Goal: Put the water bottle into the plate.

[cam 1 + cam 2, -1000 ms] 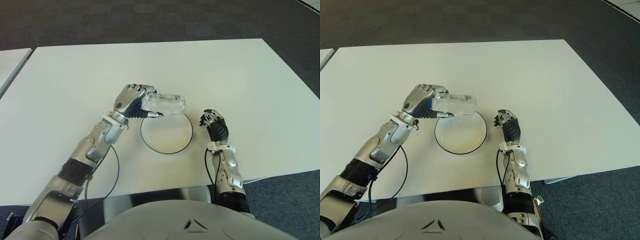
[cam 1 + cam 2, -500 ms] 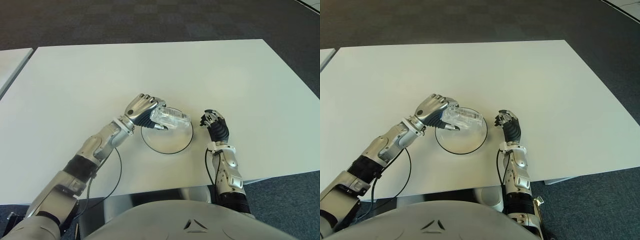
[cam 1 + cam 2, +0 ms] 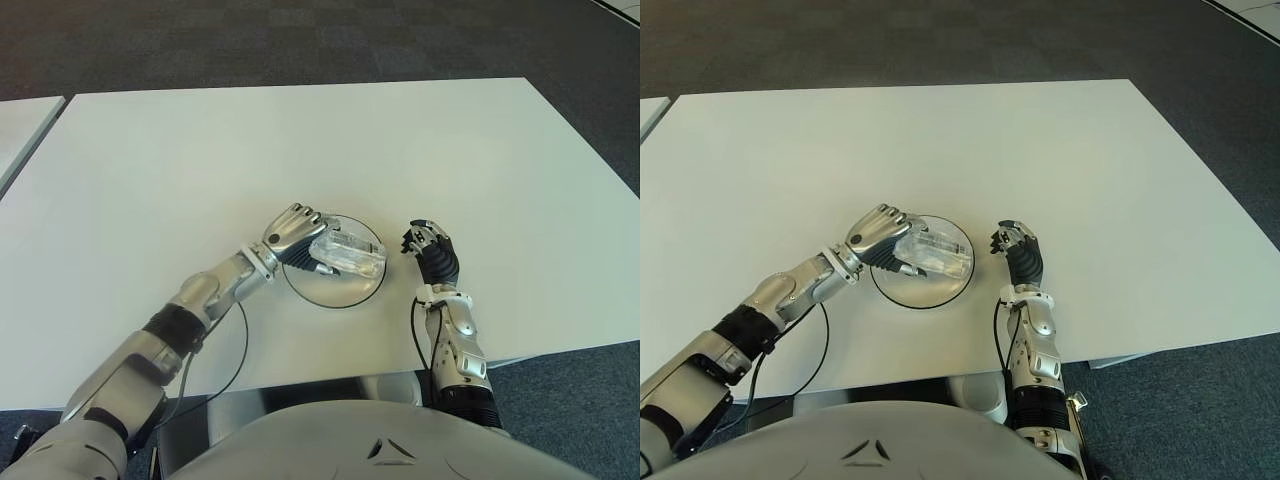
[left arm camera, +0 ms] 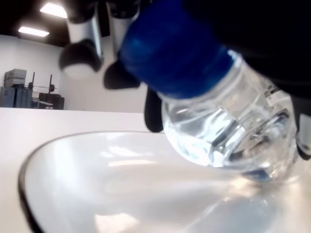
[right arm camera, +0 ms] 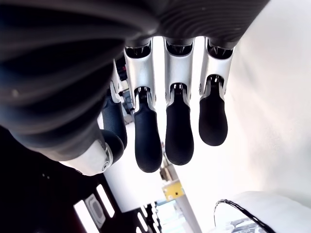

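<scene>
Bottle over the plate

Bottle (image 3: 347, 254) lies on its side in my left hand (image 3: 296, 233), fingers wrapped around it, low over the plate (image 3: 305, 285). My right hand (image 3: 430, 250), fingers loosely curled and holding nothing, shows just right of the plate.

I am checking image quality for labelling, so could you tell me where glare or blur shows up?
Left wrist view: the water bottle and its blue cap are blurred, and the plate shows glare. Right wrist view: the table is washed out. Eye views: evenly lit.
</scene>
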